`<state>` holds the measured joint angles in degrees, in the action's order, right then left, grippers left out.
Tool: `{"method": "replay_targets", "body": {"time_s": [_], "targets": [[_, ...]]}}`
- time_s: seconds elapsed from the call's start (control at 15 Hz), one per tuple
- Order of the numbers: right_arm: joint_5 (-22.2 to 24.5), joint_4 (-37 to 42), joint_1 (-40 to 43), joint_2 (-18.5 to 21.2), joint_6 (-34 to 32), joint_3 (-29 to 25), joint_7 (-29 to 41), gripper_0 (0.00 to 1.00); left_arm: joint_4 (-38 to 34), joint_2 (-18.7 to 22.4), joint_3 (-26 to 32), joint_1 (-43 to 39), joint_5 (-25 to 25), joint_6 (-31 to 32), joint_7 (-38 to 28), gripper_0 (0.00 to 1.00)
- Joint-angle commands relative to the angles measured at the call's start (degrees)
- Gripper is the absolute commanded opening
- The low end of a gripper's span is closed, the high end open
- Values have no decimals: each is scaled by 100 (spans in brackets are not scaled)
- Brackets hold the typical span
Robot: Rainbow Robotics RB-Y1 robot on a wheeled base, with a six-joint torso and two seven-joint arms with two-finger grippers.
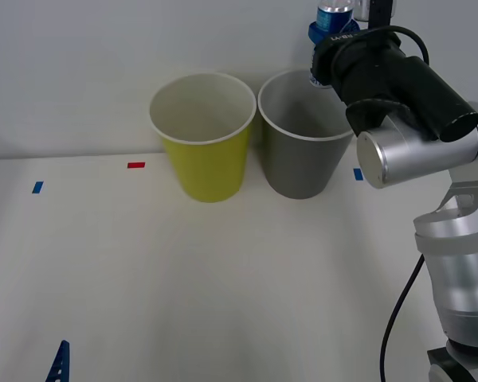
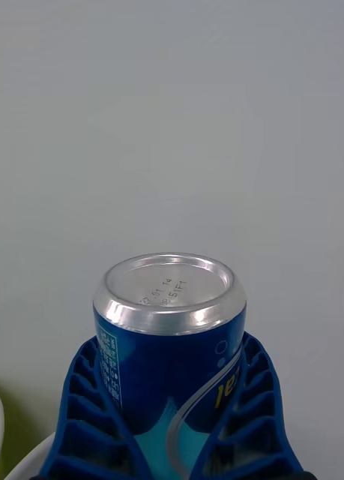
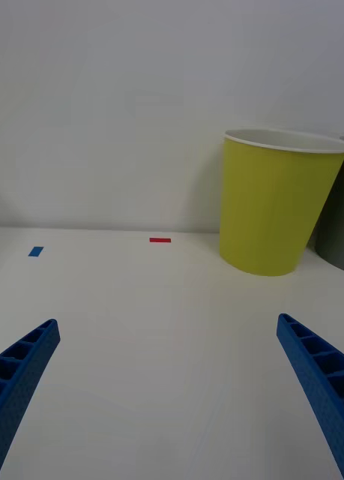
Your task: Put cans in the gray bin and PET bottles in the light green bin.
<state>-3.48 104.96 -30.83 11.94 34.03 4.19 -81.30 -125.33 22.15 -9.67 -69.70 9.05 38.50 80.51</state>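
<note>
A small blue can with a silver end is clamped between the ribbed blue fingers of my right gripper. That gripper holds the can in the air above the far right rim of the gray bin. The light green bin stands upright just left of the gray one; it shows again in the left wrist view, with the gray bin at the edge. My left gripper hovers above the table's near left, open with nothing between its fingers.
Both bins stand at the back of the white table, close to a plain wall. Small tape marks lie on the table: red, blue, and blue beside the gray bin. My right arm reaches in from the right.
</note>
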Motion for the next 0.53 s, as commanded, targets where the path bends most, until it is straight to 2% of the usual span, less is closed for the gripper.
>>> {"method": "replay_targets", "body": {"time_s": [0.07,0.27,0.33,0.4,0.47,0.53], "targets": [[-30,-2,-2,-7,7,55,97,0,0,0,0,0,0,0,0,100],[-30,-2,-2,-16,7,99,150,0,0,0,0,0,0,0,0,100],[-21,-2,-2,-16,-2,108,141,28,0,0,0,0,0,0,0,100],[5,-10,-2,-25,-20,117,106,92,0,0,0,0,0,0,0,100],[32,-2,-2,-25,-28,143,97,100,0,0,0,0,0,0,0,100],[111,-2,-2,-43,-46,170,97,100,0,0,0,0,0,0,0,100]]}}
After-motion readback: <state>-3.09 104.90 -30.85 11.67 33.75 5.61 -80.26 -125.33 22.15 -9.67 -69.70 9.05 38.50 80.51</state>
